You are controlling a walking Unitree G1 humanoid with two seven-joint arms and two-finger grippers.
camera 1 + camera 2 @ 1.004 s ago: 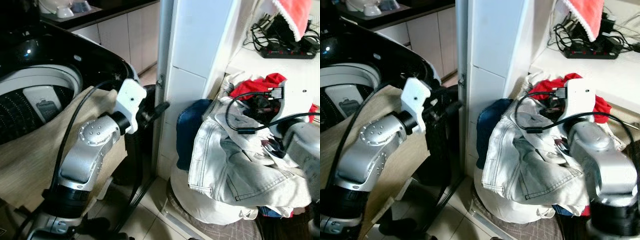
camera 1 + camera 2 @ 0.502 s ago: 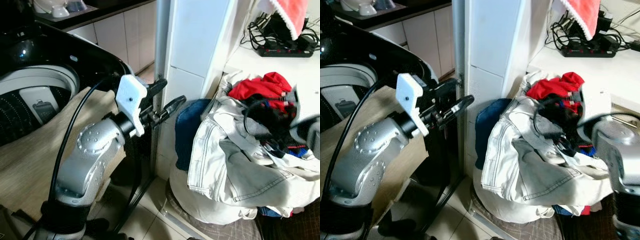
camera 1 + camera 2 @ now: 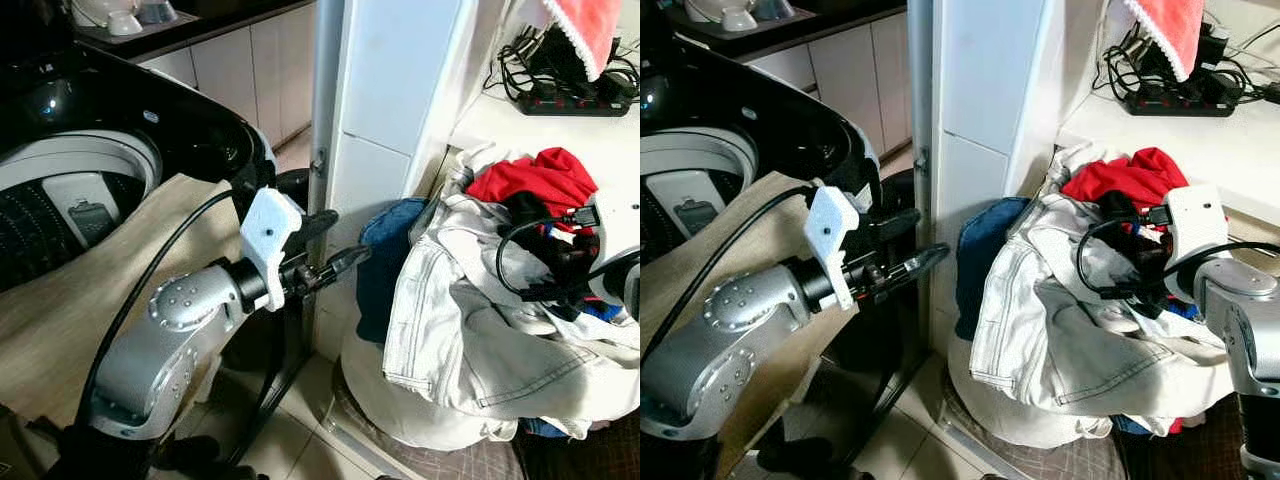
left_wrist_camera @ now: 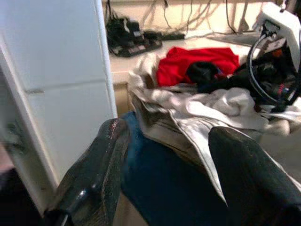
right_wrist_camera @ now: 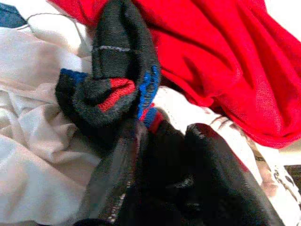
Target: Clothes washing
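We note the laundry pile [image 3: 480, 330] heaped against the white pillar [image 3: 385, 130], to the robot's right of the washing machine [image 3: 90, 150]. On top lies a pale denim jacket [image 3: 1060, 320], with a red garment [image 3: 535, 178] above it, a dark blue garment [image 3: 380, 265] at the pillar side, and a black sock with red and blue stripes [image 5: 115, 80] between the red cloth and the white fabric.

The right gripper [image 5: 160, 165] sits in the top of the pile. Its two fingers lie close together with dark cloth between them, just below the striped sock; we cannot tell whether they pinch that cloth or merely rest on it.

The left gripper [image 4: 164, 155] hangs in the air between the washer and the pile, near the dark blue garment. Its fingers [image 4: 101, 165] are spread apart and hold nothing.

A beige wooden board stands at the washer's front edge, beside the open drum [image 3: 60, 215]. A black power strip [image 3: 1180, 100] sits on the white shelf [image 3: 1170, 140] behind the pile, and a red-pink towel hangs above it.
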